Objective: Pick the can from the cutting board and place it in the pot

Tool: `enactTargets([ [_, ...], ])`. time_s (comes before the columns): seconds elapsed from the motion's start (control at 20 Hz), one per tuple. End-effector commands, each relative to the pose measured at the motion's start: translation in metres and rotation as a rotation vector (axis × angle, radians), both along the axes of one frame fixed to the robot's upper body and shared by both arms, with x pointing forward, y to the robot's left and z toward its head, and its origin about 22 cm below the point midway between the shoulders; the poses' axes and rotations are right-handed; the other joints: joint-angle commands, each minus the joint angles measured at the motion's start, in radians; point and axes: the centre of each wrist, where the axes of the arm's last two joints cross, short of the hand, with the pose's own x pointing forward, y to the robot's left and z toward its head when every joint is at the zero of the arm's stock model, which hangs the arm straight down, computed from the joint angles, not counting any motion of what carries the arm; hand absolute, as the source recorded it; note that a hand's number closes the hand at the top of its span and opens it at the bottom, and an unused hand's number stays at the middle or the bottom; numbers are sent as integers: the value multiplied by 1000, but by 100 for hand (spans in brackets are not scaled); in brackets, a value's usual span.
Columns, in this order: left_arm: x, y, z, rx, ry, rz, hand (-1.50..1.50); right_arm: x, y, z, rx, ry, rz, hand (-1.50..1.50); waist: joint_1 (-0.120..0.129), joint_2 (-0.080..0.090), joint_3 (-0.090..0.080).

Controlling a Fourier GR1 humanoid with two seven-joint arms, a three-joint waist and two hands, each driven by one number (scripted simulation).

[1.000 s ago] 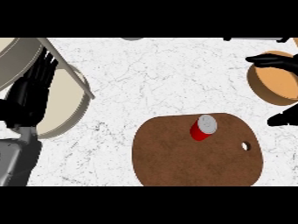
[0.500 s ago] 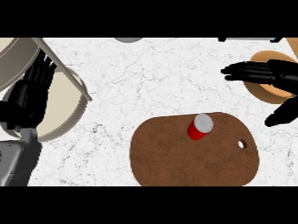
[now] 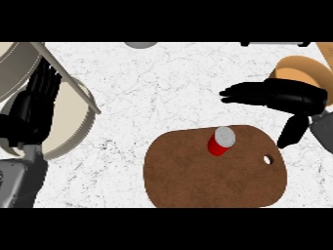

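The white marbled counter point(image 3: 161, 88) takes up most of the view. At the left edge sits the big cream pot point(image 3: 72, 132), only partly in frame, with what looks like its lid point(image 3: 3, 68) leaning across the top of it, though I can't say exactly how the two pieces fit together. Next biggest is the brown cutting board point(image 3: 212, 171), lower middle, with a small hanging hole near its right edge.

The left hand point(image 3: 35, 110) is parked over the pot, fingers straight and pointing up, just resting there. The right hand point(image 3: 280, 95) is the busy one: it hangs above the counter just up and right of the board, fingers stretched out toward the left and thumb hanging down, spread apart with nothing in it. Behind it there's an orange-tan bowl point(image 3: 309, 71).

The red can point(image 3: 221, 141) stands upright near the top edge of the board, silver top showing, not touched by anything.

So I'd call this the reach phase, grab not yet made. Next move looks like bringing the right hand down and left so fingers and thumb end up either side of the can, then closing. After that it's a long carry across to the pot, and the resting left hand plus that lid might be in the way.
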Motion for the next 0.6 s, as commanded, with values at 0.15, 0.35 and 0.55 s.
enactTargets([
  [0.15,7,-5,3,4,2,4,0,-14,12,-41,-42,75,72,-150,-11,-1,0],
  [0.35,4,9,-1,19,-3,8,0,0,7,-27,2,72,65,-150,-5,0,0],
  [0.55,-6,13,12,7,13,-7,0,-1,38,-45,44,42,80,-150,0,-1,0],
])
